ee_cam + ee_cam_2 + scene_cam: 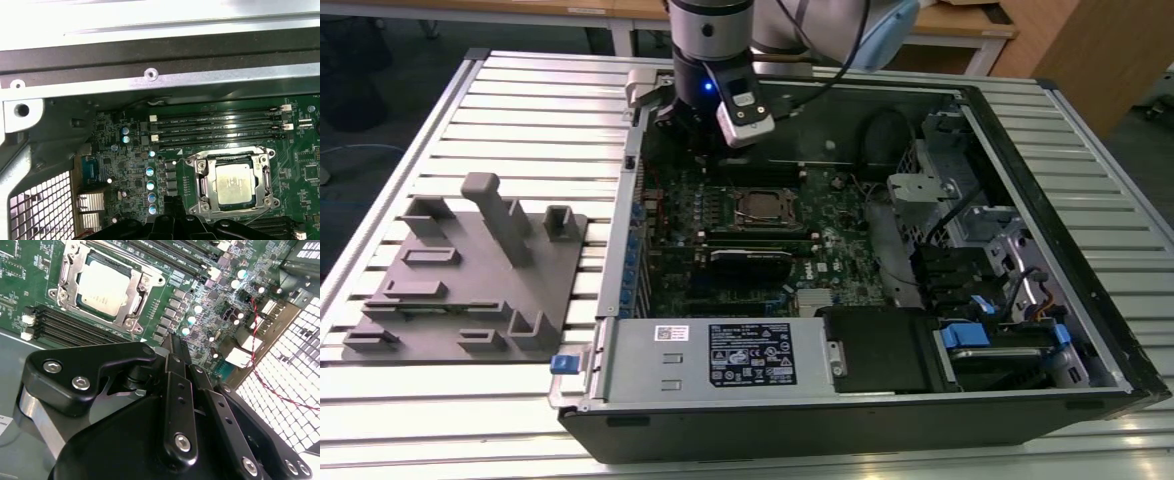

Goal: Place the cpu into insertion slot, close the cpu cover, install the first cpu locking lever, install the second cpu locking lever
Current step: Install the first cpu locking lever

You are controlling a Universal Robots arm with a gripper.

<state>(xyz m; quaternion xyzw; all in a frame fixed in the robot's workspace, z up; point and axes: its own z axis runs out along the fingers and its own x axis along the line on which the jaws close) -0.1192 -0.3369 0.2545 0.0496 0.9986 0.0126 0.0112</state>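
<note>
At the front of the case: the white-labelled power supply box (754, 352) runs along the lower edge of the exterior view, well apart from where I am working.
Grey fixture: a moulded block (467, 270) sits on the slatted surface (534, 100) at the exterior view's left, outside the case.
Motherboard: the green board (720, 250) lies flat on the case floor, mid-frame.
Cpu: the cpu (758, 205) (102, 287) (234, 183) already sits in the insertion slot (735, 207), flat, with its dull silver top facing up.
Cpu cover: the cpu cover (132, 295) (264, 175) is down over the chip. Its frame lies on the chip's edges and the top shows through its window, so I judge that step done.
Locking levers: I see a thin wire (260, 212) running along one side of the socket. I cannot tell whether either lever is hooked home.
Key relation: in the exterior view the socket lies down-frame of the hand and a little toward that view's right. It is near the hand but apart from it. The socket's sides run square with the memory slots (754, 232) beside it.
Hand: the hand (700, 125) (172, 340) (172, 201) looks clenched, fingers together with nothing between them. It hangs above the board on the far side of the socket, touching neither chip nor cover.
Arm: the arm (714, 30) comes in from the top centre of the exterior view, with the wrist pointing straight down into the case.
</note>
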